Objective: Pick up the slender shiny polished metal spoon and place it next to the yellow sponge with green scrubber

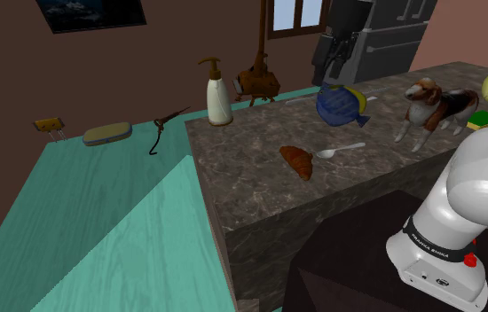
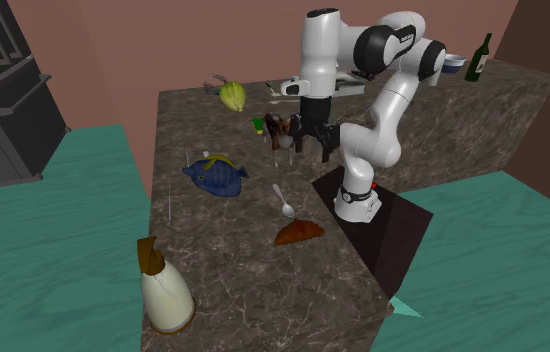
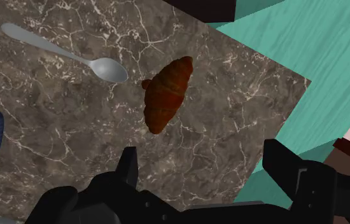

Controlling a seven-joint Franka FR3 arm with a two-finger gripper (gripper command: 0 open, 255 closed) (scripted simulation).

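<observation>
A slender silver spoon (image 3: 65, 55) lies flat on the dark marble counter (image 3: 53, 127), its bowl end close to a brown croissant (image 3: 166, 94). The spoon (image 1: 340, 150) rests in mid-counter in the shoulder view, and the spoon (image 2: 283, 200) lies between fish and croissant in the second exterior view. The yellow sponge with green top (image 1: 484, 120) sits past a dog figurine (image 1: 428, 108); the sponge (image 2: 258, 125) is partly hidden behind that figurine. My gripper (image 3: 205, 167) hangs open high above the counter edge, nothing between its fingers. My gripper (image 2: 314, 150) hovers over the croissant.
A blue fish (image 2: 216, 173) lies beside the spoon. A croissant (image 2: 298, 233) is near the counter's edge. A soap dispenser (image 2: 166, 290) stands at one corner, a green leafy vegetable (image 2: 231, 95) at the other end. Teal floor (image 3: 333, 57) drops off past the edge.
</observation>
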